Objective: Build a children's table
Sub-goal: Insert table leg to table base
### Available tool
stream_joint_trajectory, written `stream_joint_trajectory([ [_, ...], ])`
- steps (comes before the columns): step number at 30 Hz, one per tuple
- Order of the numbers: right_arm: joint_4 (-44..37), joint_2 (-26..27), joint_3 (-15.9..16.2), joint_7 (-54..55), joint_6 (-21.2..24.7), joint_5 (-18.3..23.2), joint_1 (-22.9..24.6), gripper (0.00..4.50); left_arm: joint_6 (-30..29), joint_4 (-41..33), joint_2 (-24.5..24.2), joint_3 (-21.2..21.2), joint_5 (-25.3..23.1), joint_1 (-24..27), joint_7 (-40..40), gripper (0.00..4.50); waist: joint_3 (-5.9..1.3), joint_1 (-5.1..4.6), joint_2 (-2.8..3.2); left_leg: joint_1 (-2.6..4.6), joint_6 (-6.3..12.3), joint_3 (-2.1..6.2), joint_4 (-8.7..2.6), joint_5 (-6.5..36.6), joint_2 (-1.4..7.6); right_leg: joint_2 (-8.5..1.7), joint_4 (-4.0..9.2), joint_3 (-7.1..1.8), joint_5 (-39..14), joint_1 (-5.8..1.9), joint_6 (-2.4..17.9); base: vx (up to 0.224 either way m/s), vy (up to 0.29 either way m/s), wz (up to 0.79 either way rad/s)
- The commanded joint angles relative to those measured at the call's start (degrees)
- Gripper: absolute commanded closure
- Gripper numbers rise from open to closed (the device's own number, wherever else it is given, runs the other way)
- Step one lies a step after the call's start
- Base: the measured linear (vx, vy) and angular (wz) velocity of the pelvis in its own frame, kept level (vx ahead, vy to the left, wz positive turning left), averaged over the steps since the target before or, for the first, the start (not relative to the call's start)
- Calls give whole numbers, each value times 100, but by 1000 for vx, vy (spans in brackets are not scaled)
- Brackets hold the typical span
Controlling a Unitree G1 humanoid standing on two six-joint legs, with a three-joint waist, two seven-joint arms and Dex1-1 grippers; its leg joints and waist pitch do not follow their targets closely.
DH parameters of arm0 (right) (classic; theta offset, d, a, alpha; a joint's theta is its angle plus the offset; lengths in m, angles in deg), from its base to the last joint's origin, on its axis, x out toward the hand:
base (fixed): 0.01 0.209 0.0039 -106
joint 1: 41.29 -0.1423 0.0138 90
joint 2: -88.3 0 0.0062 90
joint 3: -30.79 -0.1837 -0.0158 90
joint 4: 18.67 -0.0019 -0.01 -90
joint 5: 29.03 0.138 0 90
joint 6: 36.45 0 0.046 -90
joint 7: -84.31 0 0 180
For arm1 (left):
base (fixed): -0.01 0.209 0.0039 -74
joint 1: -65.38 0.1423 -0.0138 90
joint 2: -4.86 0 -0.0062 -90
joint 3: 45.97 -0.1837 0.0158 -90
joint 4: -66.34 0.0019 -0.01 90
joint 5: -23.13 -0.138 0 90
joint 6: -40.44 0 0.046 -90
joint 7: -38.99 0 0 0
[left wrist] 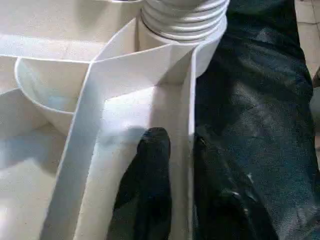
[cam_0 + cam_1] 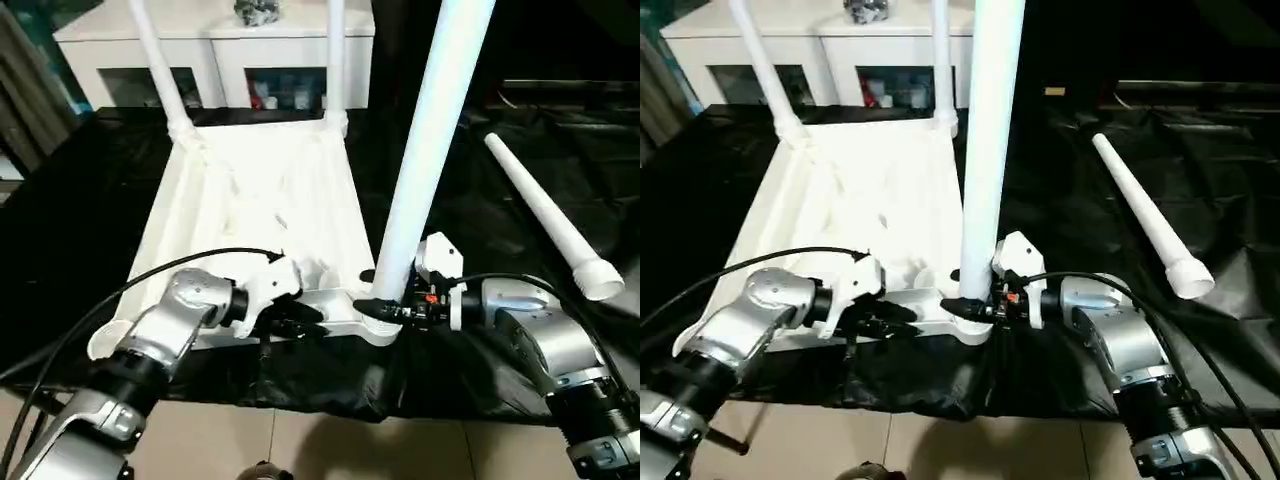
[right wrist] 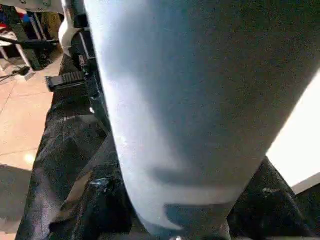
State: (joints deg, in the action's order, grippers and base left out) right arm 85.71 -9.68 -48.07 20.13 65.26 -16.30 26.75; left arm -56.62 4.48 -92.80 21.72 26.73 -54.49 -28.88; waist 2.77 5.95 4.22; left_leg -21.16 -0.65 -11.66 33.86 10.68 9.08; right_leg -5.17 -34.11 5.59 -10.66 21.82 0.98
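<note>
R hand (image 2: 392, 306) pinching upright leg (image 2: 430, 130) at corner socket (image 2: 378, 322); L hand (image 1: 175, 185) pinching tabletop rim (image 1: 191, 120). Keep leg vertical, push straight down w/ top braced.

White cabinet (image 2: 215, 45) with glass doors, black cloth (image 2: 500, 180) over table, tiled floor (image 2: 330, 450)

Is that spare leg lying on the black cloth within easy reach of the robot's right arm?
Probably not yet: the right gripper is clamped on the upright leg; the loose leg lies apart.
</note>
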Motion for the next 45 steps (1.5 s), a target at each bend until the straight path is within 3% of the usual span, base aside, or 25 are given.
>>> stream_joint_trajectory([
  [1,117,-24,99,-53,203,-30,155,254,-4,191,-17,86,-115,-118,141,396,-299,-2,-16,105,-61,285,-479,1973,491,-517,491,-381,-2032,-170,1057,0,0,0],
  [8,146,-15,107,-28,156,-30,162,254,-124,25,37,288,225,-60,-97,449,-316,22,-7,102,-75,286,-490,1971,502,-512,465,-379,-1886,-165,1091,0,0,0],
  [16,349,-14,31,32,-33,-71,115,255,-524,-408,315,463,561,102,72,450,-321,19,-34,78,31,270,-468,1763,491,-516,466,-375,-1776,-182,1131,0,0,0],
  [23,403,-70,34,-11,-94,-97,144,255,-435,-398,504,382,354,228,253,450,-326,-2,-27,71,155,267,-446,1635,480,-501,490,-371,-1959,-174,1012,0,0,0],
  [28,536,-45,8,33,-165,-128,147,255,-373,-312,577,390,216,179,494,450,-323,-15,-61,68,197,262,-444,1612,476,-501,504,-368,-2083,-169,975,0,0,0],
  [34,1479,530,-341,1846,-351,-565,-48,255,-379,79,993,442,-215,-116,1671,450,-287,-110,-69,99,3,295,-467,1915,445,-513,585,-342,-2818,-127,776,0,0,0],
  [37,1913,869,-444,2789,-303,-757,-162,255,-465,206,1292,412,-468,-269,2322,450,-270,-191,-50,119,-103,314,-487,2193,436,-497,632,-327,-3050,-104,628,0,0,0],
  [38,2283,1193,-550,3498,-245,-806,-303,255,-566,317,1604,433,-573,-403,2813,450,-272,-219,-23,149,-161,323,-481,2316,426,-497,650,-323,-3108,-86,604,0,0,0],
  [41,2635,1560,-631,4073,-255,-828,-473,255,-625,391,1886,443,-581,-498,3060,450,-277,-287,-45,127,-145,338,-485,2400,409,-505,664,-307,-3140,-97,586,0,0,0],
  [42,2756,1713,-647,4236,-275,-848,-548,255,-605,455,2058,469,-558,-559,3194,450,-288,-302,-12,124,-124,337,-483,2400,410,-505,663,-316,-3064,-86,595,0,0,0],
  [45,2863,1851,-645,4318,-328,-861,-627,255,-566,510,2185,453,-551,-607,3232,450,-294,-306,-7,102,-49,327,-490,2379,407,-498,654,-318,-2812,-101,648,0,0,0],
])
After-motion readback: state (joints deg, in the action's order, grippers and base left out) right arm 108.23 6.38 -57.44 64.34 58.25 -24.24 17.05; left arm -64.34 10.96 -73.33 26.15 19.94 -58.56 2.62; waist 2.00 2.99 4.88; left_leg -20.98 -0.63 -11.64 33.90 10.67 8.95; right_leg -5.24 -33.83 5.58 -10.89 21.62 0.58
